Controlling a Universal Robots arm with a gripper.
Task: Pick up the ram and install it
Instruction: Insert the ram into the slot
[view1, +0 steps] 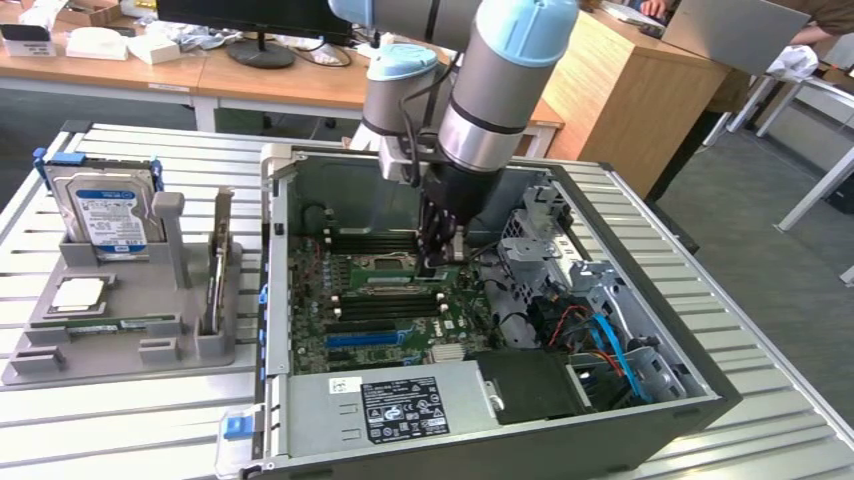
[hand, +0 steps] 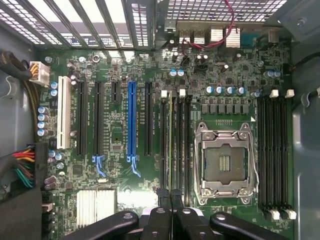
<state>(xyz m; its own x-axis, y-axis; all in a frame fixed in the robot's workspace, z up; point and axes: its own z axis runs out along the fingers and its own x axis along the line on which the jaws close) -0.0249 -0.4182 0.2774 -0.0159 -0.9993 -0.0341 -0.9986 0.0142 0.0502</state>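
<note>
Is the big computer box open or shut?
Open: the computer case has no cover on its upper side, so the green board inside lies bare.

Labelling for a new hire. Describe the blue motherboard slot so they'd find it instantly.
Start at the open computer case and its green motherboard. Among the long parallel slots there, the blue slot is the lone blue one: its neighbours are black, the end one white.

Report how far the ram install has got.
Done: the ram is picked up and stands among the memory slots beside the CPU socket. In hand: the end effector is shut on it. Left: latching, which cannot be confirmed.
</note>
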